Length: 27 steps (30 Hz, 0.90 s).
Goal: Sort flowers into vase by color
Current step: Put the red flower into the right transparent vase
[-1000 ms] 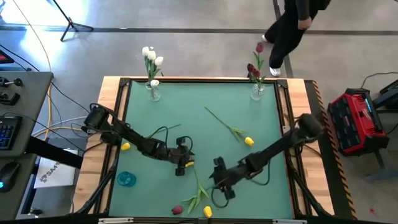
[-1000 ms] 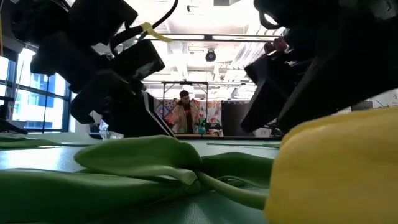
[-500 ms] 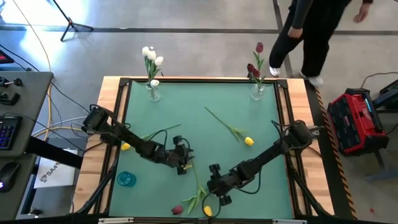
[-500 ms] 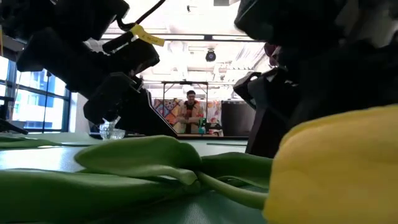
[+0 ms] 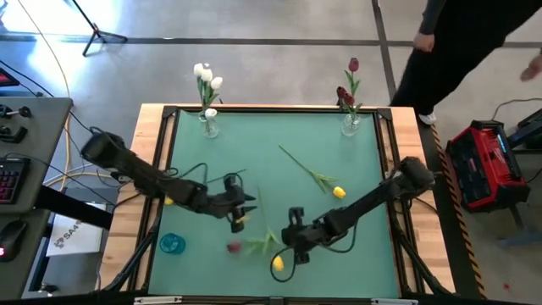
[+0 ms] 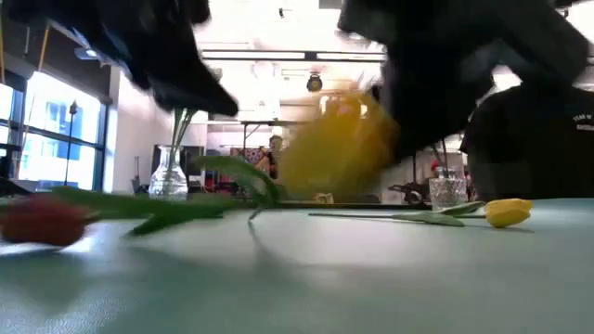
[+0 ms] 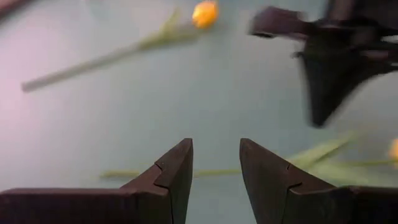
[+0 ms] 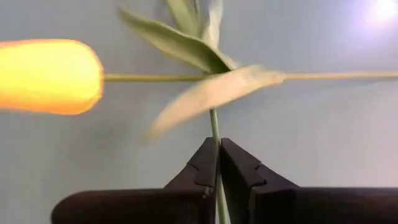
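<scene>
Yellow, egg-shaped and blurred with motion, the head of the artificial tulip (image 5: pixel 277 263) hangs just off the green table mat (image 5: pixel 279 135) near its front edge, beside my right gripper (image 5: pixel 294 245). In the right wrist view my right fingers (image 8: pixel 205 163) are pressed fully together on the dark red tulip's thin green stem (image 8: pixel 214 134), just below the point where the narrow leaves (image 8: pixel 186 46) fork. The grip is confirmed, and the flower is off the mat.

The dark red tulip's head is just to the left of the yellow one. Another yellow tulip (image 5: pixel 338 192) rests mid-mat, apart from both. At the far edge stand the clear glass vase of white tulips (image 5: pixel 208 124) and the clear glass vase of dark red tulips (image 5: pixel 351 124).

My left gripper (image 5: pixel 237 222) hovers near the mat's centre-left, fingers partly apart over bare mat and holding nothing.

Recommendation: lift slowly, since the long stem will swing from so narrow a pinch; keep the head trailing low and clear of the yellow tulip. I see a vase of dark red flowers, but I cannot tell from these views which vase is the target.

Against the earlier frame: my right fingers were apart above the pile and are now clamped; the yellow and red tulips have shifted away from the front edge, and the left arm has drawn back.
</scene>
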Each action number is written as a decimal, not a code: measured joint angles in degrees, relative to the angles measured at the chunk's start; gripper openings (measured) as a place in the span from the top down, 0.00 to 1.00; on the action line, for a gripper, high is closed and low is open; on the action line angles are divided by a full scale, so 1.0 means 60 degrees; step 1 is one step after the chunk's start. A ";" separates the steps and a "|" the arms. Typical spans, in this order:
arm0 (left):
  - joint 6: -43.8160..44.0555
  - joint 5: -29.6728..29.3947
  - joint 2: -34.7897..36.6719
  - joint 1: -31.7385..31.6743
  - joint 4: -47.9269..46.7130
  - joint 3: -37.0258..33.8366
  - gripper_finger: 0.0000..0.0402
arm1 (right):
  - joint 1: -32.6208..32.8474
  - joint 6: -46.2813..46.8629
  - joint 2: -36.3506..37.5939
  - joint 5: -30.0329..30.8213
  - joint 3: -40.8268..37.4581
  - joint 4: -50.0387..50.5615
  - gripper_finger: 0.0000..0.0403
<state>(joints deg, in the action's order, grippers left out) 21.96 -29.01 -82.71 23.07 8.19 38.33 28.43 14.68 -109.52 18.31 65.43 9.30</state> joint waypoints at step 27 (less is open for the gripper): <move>-0.0241 -0.2785 0.0847 0.2055 0.0124 0.0000 0.70 | 0.0214 0.2622 0.2791 0.2680 -0.0190 0.1605 0.99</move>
<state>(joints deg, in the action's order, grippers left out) 20.51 -45.72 -77.62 35.40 8.93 38.33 29.71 30.42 -92.77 34.39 64.29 18.93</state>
